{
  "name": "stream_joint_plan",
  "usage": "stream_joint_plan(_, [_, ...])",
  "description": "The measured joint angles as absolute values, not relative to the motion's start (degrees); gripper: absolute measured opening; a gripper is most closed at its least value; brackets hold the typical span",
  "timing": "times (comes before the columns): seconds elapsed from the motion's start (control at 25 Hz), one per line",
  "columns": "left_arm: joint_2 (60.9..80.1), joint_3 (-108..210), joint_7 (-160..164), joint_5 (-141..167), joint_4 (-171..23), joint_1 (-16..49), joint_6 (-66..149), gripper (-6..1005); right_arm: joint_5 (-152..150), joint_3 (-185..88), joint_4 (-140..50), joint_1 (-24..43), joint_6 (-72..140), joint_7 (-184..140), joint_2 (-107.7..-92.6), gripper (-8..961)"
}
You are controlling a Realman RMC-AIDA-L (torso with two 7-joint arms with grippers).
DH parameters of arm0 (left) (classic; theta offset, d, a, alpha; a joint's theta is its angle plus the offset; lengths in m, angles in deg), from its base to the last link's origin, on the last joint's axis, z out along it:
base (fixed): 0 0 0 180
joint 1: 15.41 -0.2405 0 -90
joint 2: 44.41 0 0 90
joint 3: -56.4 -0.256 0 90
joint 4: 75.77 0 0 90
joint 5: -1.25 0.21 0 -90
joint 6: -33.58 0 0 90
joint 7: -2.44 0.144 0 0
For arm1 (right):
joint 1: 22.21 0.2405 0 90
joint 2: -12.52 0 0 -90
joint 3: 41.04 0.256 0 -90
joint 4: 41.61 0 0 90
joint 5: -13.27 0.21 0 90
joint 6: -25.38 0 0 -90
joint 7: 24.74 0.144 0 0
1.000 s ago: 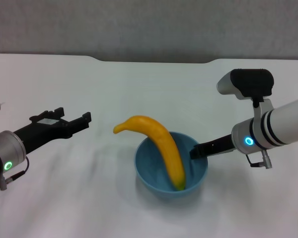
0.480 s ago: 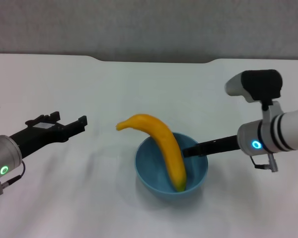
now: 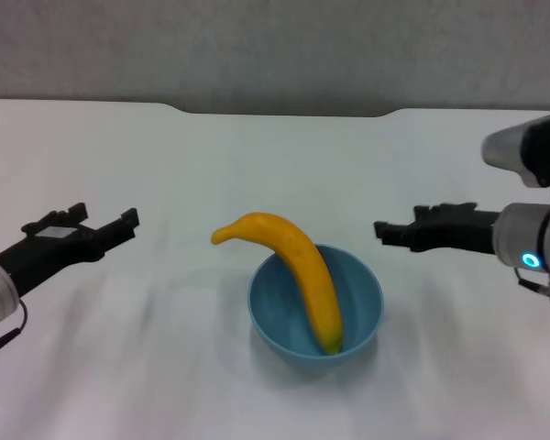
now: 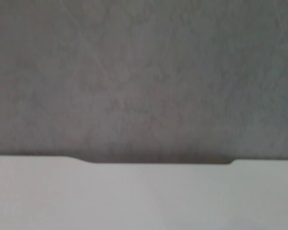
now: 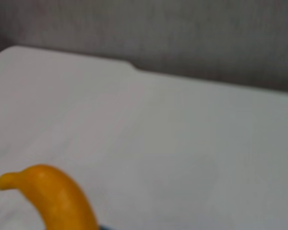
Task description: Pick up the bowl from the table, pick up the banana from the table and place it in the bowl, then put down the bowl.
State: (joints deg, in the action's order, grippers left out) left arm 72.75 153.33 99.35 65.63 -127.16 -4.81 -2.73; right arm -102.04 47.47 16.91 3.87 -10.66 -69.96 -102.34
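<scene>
The light blue bowl (image 3: 359, 295) stands on the white table (image 3: 257, 156), in the middle and near the front. Inside it the yellow-orange banana (image 3: 304, 273) leans, its dark end at the bowl's bottom and its stem poking out over the left rim. My right gripper (image 3: 403, 223) hovers open, to the right of the bowl and a little behind it, touching nothing. Far to the bowl's left, my left gripper (image 3: 104, 218) is open and empty. The right wrist view catches the banana's stem end (image 5: 55, 194) close up.
The table's far edge has a shallow notch (image 3: 284, 112) with a grey wall behind it. The left wrist view holds only the tabletop (image 4: 144, 201) and that wall.
My right gripper has let go of the bowl's right rim and pulled back to the right and up. The left gripper has drawn back to the left. Bowl and banana stay put.
</scene>
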Motion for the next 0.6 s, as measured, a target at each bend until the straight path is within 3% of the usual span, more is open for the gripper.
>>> stream_joint_plan(0.12, [72.81, 152.65, 104.84, 60.37, -127.17, -6.03, -3.34, 892, -101.3, 43.8, 18.86, -0.29, -0.67, -75.65, -102.52, 749])
stream_joint_plan(0.6, [73.05, 145.33, 131.11, 35.16, -119.88, -7.46, -5.25, 891, -101.88, 19.92, 13.75, -5.15, 40.87, -82.2, -102.32, 723])
